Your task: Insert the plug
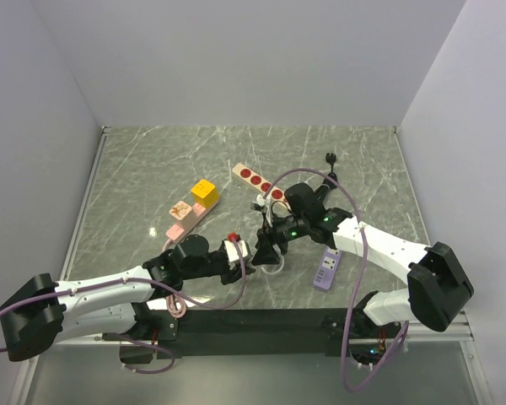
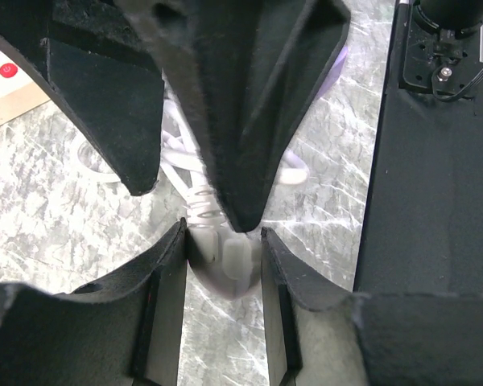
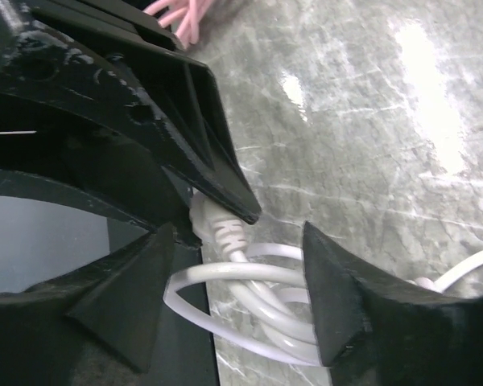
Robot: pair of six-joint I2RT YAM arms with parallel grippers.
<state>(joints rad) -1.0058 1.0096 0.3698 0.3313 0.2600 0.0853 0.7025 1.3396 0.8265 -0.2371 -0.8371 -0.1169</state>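
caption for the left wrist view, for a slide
The left gripper clamps a white plug while the right gripper hovers open over its cable.

Before me, on the green marbled table:
- one beige power strip, red sockets
- one pink power strip
- one purple power strip, lying flat toward my side
- one coiled white cable ending in a white plug
- one black plug, far side

My fingers are black. The table is grey-green marble, veined white. The plug adapter is bright yellow, the cable white, the near right power strip purple.
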